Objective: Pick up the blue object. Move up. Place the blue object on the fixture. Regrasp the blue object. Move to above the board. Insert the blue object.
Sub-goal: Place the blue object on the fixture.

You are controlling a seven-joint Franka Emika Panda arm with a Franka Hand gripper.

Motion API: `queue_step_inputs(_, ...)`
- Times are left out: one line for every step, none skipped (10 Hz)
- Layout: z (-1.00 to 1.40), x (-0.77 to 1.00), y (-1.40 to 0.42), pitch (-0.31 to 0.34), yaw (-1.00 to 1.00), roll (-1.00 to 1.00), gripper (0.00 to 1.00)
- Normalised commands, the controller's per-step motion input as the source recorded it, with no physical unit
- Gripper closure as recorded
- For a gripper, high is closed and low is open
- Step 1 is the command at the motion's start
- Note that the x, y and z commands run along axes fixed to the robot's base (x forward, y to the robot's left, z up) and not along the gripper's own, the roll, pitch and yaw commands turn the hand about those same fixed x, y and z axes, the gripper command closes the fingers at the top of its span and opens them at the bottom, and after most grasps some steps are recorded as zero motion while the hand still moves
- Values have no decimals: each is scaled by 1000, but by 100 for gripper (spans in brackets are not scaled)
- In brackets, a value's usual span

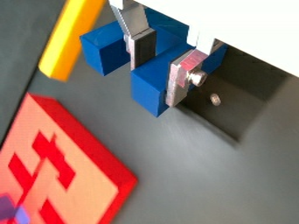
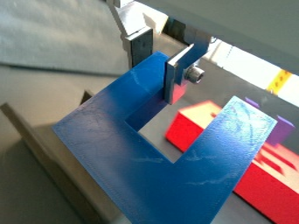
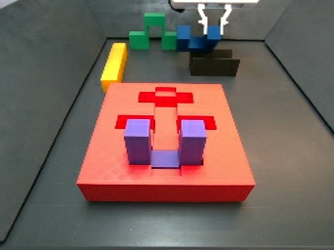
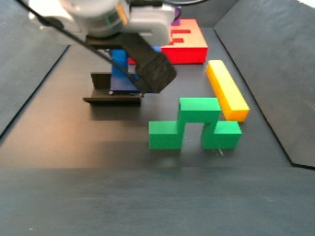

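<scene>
My gripper (image 1: 163, 59) is clamped on the blue object (image 1: 146, 61), seemingly just over the fixture (image 3: 214, 65); next, set it down and regrasp.

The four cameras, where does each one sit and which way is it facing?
Wrist view: on the wrist, facing down past the silver fingers gripping the blue object.
Wrist view: close behind the end effector, facing the board.
Side view: beyond the board's near end, facing the fixture.
Side view: opposite, behind the green blocks; arm shows.
All share the blue object.
</scene>
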Motion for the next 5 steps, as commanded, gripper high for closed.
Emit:
queue_step_inputs(-40, 380, 0, -523, 29, -714, 100)
queue_step_inputs(0, 389, 0, -429, 0, -580, 100)
queue_step_inputs(0, 523, 0, -63, 0, -343, 100)
queue_step_inputs(6, 543, 0, 140, 0, 0, 100)
queue_step_inputs(3, 711, -6, 389, 0, 211, 100)
